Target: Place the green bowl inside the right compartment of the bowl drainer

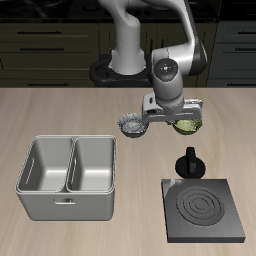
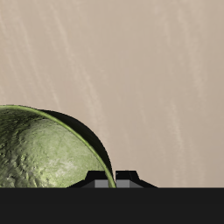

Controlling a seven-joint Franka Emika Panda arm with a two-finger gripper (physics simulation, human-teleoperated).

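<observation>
Beneath the tool [image 1: 172,118] we find the green bowl [image 1: 187,125], lying on the bench [image 1: 60,115] partly under the tool's body and peeking out on the side away from the speckled bowl [image 1: 131,126]. We see the tool low over the bench at the end of the arm [image 1: 165,45]. We can tell that its fingers are closed on the bowl's rim, because, though the tool's own body hides them in the exterior view, the wrist view shows the rim between the two fingertips.

From the wrist view we see the green bowl [image 2: 48,149] close under the tool, its rim curving round a mottled yellowish-green inside, with bare bench [image 2: 149,70] beyond it.

On the tool's other side, just beside it, sits the grey speckled bowl. Nearer the front edge than the tool, and beyond the speckled bowl, stands the bowl drainer [image 1: 67,177], a grey metal basin with two deep wells side by side; we see nothing in either well. Also nearer the front edge than the tool, close by the green bowl, is the stove's black knob, and just past that lies a flat black stove plate [image 1: 204,209] with ring marks.
</observation>
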